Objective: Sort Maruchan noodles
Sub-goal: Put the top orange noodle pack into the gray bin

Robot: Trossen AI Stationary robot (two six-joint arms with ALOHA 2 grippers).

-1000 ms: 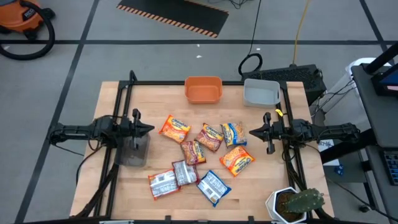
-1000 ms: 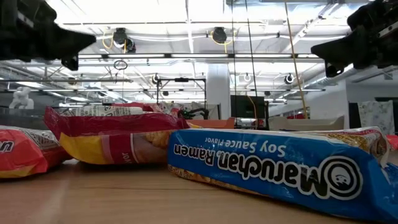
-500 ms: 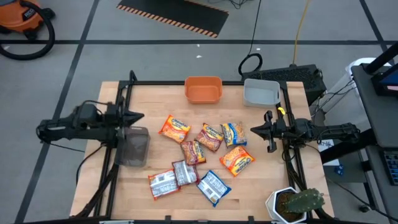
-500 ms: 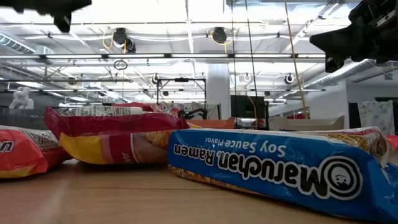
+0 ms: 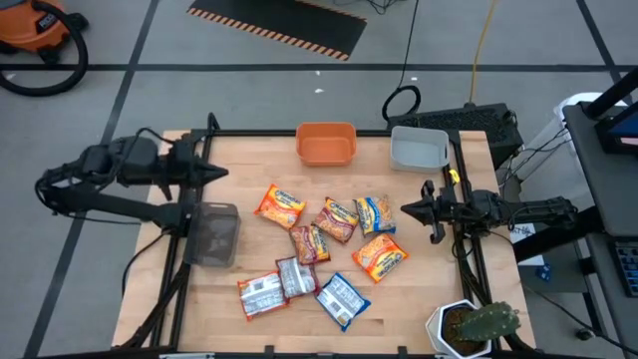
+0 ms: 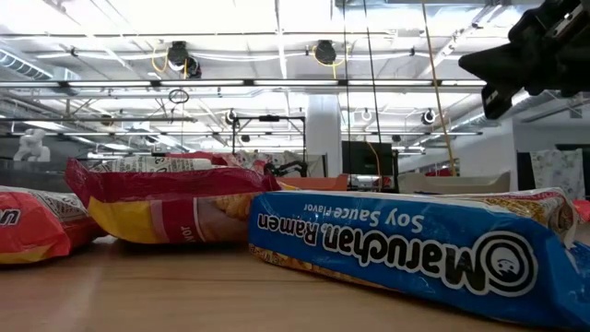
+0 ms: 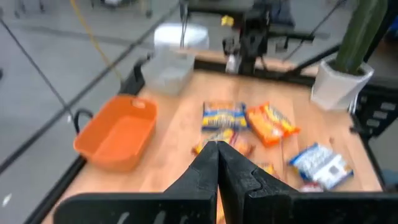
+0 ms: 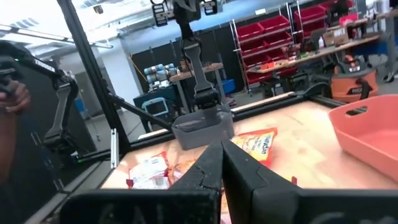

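Overhead, the Maruchan noodles [image 5: 324,254] lie scattered in a loose cluster mid-tabletop [image 5: 419,309], with the left tool [image 5: 221,172] pinched shut and empty near the left edge and the right tool [image 5: 407,210] likewise shut and empty just right of the packets. The low view shows what that one cannot — the printed face of the blue packet [image 6: 415,249] filling the foreground, beside a red-and-yellow packet [image 6: 171,207]. Around them stand an orange bin [image 5: 326,144] and a grey bin [image 5: 418,149] at the far edge, a clear bin [image 5: 212,235] on the left, and a potted cactus [image 5: 474,327] at the near right corner.
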